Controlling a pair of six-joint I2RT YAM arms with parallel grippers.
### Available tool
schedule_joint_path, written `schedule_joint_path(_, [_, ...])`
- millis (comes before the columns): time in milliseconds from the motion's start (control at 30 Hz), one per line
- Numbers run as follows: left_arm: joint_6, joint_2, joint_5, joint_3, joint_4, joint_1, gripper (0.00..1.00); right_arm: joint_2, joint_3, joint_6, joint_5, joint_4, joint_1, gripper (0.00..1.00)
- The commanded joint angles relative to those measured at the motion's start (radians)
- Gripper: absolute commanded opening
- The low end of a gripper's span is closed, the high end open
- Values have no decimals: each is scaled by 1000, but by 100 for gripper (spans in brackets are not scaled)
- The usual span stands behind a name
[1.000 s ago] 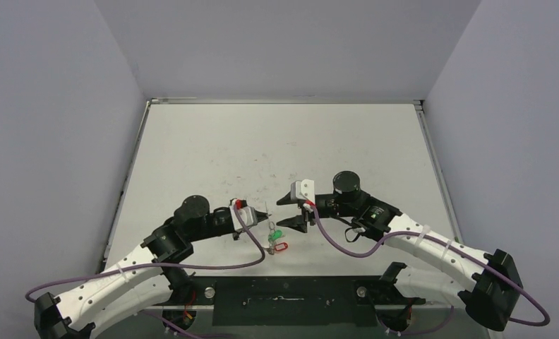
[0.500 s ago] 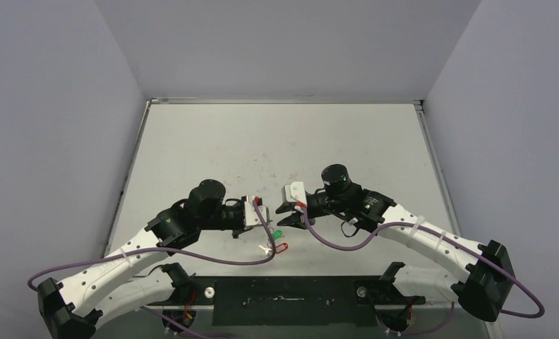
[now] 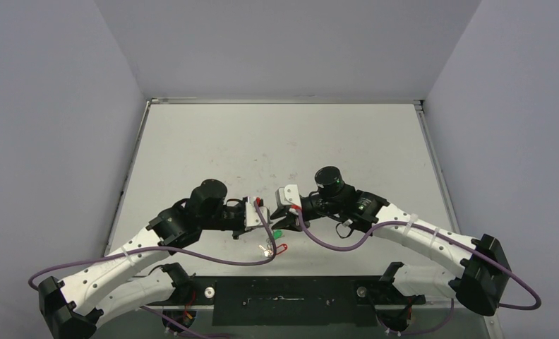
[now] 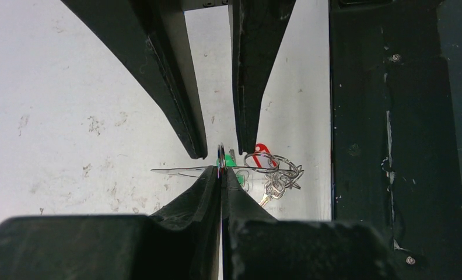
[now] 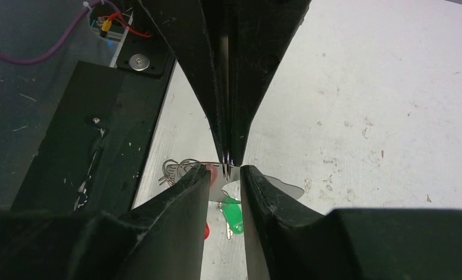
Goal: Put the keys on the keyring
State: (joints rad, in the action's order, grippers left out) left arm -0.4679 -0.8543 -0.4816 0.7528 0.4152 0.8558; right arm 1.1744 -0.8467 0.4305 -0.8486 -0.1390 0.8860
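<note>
Silver sheet metal is what I have in hand: the keyring (image 5: 278, 186) is pinched at its rim by my left claw (image 4: 221, 171), fingers pressed together, with the keys (image 5: 233, 213) bunched just beside it, down by the bench (image 5: 363, 87). My right claw (image 5: 224, 173) stands part-spread astride that same rim, touching nothing I can see. I judge this a second grip on the keyring; next, it must close squarely beside the left tips.

keys (image 5: 231, 213): silver, green and red tags (image 4: 262, 149) | keyring (image 5: 278, 186): silver-grey | table (image 3: 277, 141): white, scuffed | cables (image 3: 192, 263): purple
</note>
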Motion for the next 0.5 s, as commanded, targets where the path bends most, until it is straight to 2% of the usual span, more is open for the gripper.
schedule_joint_path(0, [-5,2,-43,60,-39,3,0,11,-47,-10,-30,73,14,26])
schedule_joint_path(467, [10,2,-57,52,-52,4,0,14,-43,-51,-14,112,24,15])
